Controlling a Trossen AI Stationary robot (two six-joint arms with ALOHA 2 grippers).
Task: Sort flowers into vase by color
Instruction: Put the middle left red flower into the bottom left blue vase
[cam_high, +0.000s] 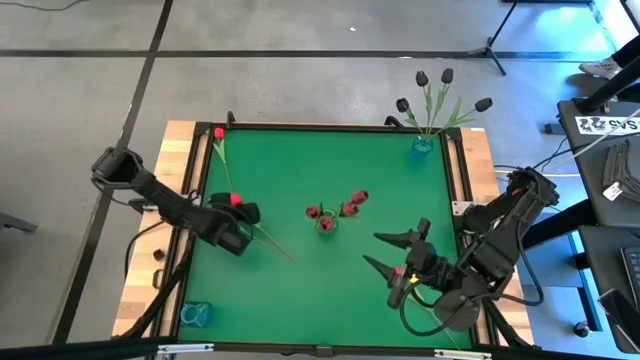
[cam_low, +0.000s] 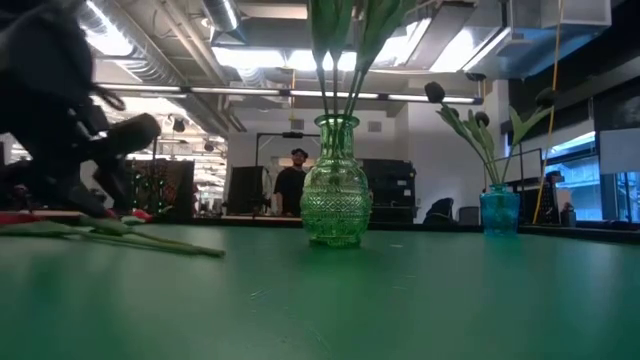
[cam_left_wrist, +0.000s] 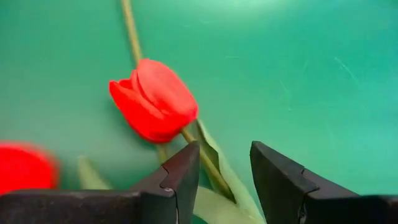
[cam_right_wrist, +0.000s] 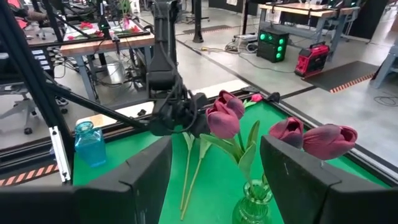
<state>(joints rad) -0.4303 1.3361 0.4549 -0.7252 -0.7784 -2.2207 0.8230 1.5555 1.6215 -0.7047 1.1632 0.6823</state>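
Observation:
My left gripper (cam_high: 240, 209) (cam_left_wrist: 224, 152) is low over the table's left part and open. Its fingers stand on either side of the green stem (cam_left_wrist: 208, 167) of a red tulip (cam_left_wrist: 155, 99) (cam_high: 236, 199) lying flat on the mat, just behind the head. A second red head (cam_left_wrist: 22, 168) lies beside it. Another red tulip (cam_high: 218, 132) lies near the far left corner. My right gripper (cam_high: 386, 251) (cam_right_wrist: 214, 155) hangs open over the near right part and faces the green glass vase (cam_high: 326, 224) (cam_right_wrist: 252, 202), which holds pink-red tulips (cam_right_wrist: 224, 115).
A blue vase (cam_high: 422, 146) (cam_low: 499, 210) at the far right corner holds black tulips (cam_high: 446, 76). A second blue vase (cam_high: 195, 313) (cam_right_wrist: 90, 143) stands at the near left corner. A raised black frame edges the green mat (cam_high: 300, 290). A person (cam_low: 291, 185) stands far behind the table.

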